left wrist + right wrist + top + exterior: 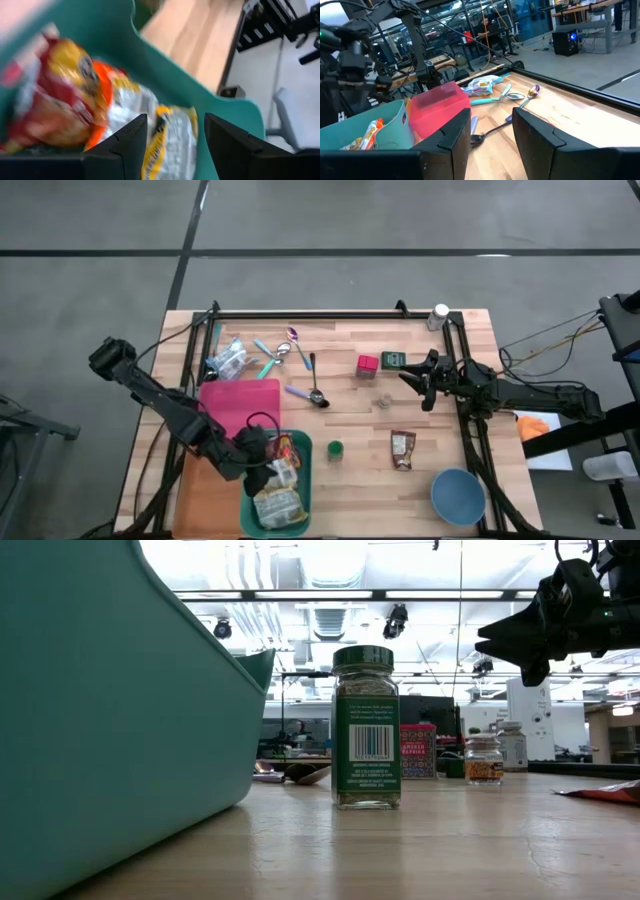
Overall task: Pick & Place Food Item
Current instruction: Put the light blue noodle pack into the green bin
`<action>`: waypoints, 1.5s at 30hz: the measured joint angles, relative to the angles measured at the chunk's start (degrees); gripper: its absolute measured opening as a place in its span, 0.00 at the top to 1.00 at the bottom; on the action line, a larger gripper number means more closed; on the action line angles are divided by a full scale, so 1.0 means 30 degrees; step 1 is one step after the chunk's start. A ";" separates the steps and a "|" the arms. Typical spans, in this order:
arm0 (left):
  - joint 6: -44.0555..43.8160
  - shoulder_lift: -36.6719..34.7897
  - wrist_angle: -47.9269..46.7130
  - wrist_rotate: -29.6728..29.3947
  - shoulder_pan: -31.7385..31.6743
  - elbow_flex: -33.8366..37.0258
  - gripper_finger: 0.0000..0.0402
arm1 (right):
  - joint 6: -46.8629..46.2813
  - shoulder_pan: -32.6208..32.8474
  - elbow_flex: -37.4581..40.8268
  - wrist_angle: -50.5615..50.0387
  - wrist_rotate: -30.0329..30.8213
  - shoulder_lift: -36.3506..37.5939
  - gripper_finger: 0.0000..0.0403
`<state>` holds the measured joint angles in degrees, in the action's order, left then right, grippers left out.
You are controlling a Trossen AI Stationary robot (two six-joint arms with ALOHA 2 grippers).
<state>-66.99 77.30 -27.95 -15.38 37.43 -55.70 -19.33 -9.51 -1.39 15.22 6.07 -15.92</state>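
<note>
Your left hand (170, 145) hovers over the teal bin (300, 445) with its 2 fingers spread and empty, seemingly because the snack packet (65, 95) now lies inside it, while your right hand (425, 385) waits spread above the bench (440, 480).

A lab: ceiling strip lights (300, 592), workbenches (580, 6), concrete floor (320, 220)

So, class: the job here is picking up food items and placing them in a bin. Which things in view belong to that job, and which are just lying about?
Part of the job:
- teal bin
- snack packets inside it
- left gripper, jaws open over the bin
- brown packet on the table

Lying about:
- spoons
- pink bin
- blue bowl
- green-lidded spice jar
</note>
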 joint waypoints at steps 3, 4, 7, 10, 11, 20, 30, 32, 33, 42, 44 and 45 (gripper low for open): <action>0.0759 -0.0187 -0.1106 -0.1536 -0.0180 -0.0770 0.50 | 0.0000 0.0003 0.0000 0.0000 -0.0005 0.0000 0.65; 0.1081 -0.0258 -0.1332 -0.2150 -0.0265 -0.0960 0.50 | 0.0000 -0.0002 0.0000 0.0000 0.0000 -0.0001 0.65; 0.2176 -0.0604 -0.1680 -0.3959 -0.0557 -0.1226 0.50 | -0.0007 0.0005 0.0000 0.0000 -0.0006 -0.0007 0.65; 0.2959 -0.0911 -0.1818 -0.5708 -0.0929 -0.1202 0.50 | -0.0002 0.0005 0.0000 0.0000 -0.0004 -0.0015 0.65; 0.3064 -0.1028 -0.2004 -0.6153 -0.1130 -0.1195 0.50 | -0.0005 -0.0002 0.0000 -0.0002 0.0000 -0.0015 0.65; 0.5436 -0.1496 -0.3561 -0.6761 -0.3842 -0.1180 0.50 | -0.0001 -0.0002 0.0000 -0.0007 0.0000 -0.0015 0.65; 0.6546 -0.1496 -0.4297 -0.6882 -0.7169 -0.1180 0.50 | -0.0007 0.0004 0.0000 0.0000 0.0000 0.0000 0.65; 0.5874 -0.1496 -0.5071 -0.6884 -0.7925 -0.1180 0.50 | -0.0002 -0.0002 0.0000 -0.0007 0.0000 0.0000 0.65; 0.5574 -0.1496 -0.5511 -0.6878 -0.8324 -0.1180 0.50 | -0.0002 0.0005 0.0000 -0.0007 0.0000 -0.0007 0.65; 0.5242 -0.1496 -0.9093 -0.6708 -1.1966 -0.1180 0.50 | -0.0002 0.0003 0.0001 -0.0002 0.0000 0.0000 0.65; 0.5248 -0.1496 -0.9585 -0.6555 -1.2694 -0.1180 0.50 | -0.0003 -0.0002 0.0007 -0.0004 0.0000 -0.0004 0.65; 0.5242 -0.1496 -0.9812 -0.6463 -1.3027 -0.1180 0.50 | -0.0004 -0.0002 0.0000 -0.0007 0.0000 -0.0011 0.65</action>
<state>-51.27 72.82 -57.39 -34.76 -1.66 -59.24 -19.34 -9.52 -1.39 15.20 6.07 -15.96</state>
